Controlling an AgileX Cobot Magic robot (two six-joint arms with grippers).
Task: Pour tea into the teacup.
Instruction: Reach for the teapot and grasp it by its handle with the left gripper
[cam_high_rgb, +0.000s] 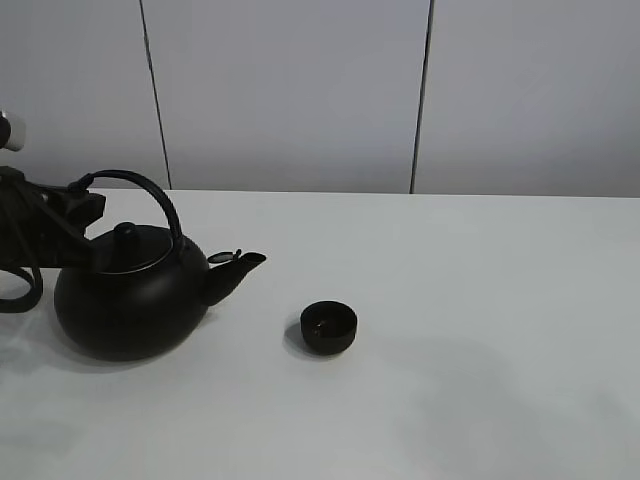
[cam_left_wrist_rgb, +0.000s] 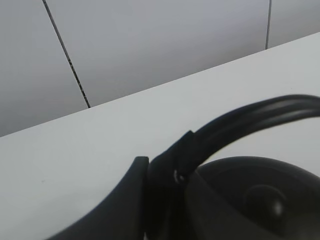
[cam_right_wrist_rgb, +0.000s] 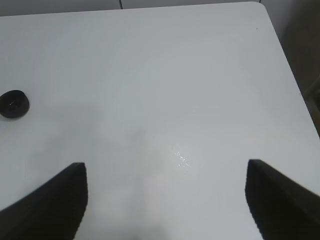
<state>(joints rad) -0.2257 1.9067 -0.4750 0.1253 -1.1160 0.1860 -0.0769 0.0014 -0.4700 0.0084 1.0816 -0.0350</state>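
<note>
A black kettle (cam_high_rgb: 125, 305) sits upright on the white table (cam_high_rgb: 480, 300), its spout (cam_high_rgb: 243, 264) aimed toward the small black teacup (cam_high_rgb: 329, 327). The teacup stands alone a little beyond the spout, nearer the middle of the table and clear of the kettle. The left gripper (cam_high_rgb: 88, 206) is closed around the arched handle (cam_high_rgb: 128, 175) near its rear end, away from the spout; the left wrist view shows the bar passing between its dark fingers (cam_left_wrist_rgb: 120, 205). The right gripper (cam_right_wrist_rgb: 165, 200) hangs over bare table, jaws spread wide with nothing between them. No tea is seen running, and whether the cup holds any cannot be told. The pour looks not yet begun. A clean job would mean lifting the kettle, bringing the spout tip over the cup's mouth, then tipping slowly, since so small a cup would likely be overshot by a fast tilt. The rear grip may let the heavy body swing, so a steady wrist matters. Room is generous: open surface lies all round the cup, the table edge (cam_right_wrist_rgb: 292, 85) seen from the right wrist camera is well apart from it, and the grey wall (cam_high_rgb: 300, 90) stands well behind.
</note>
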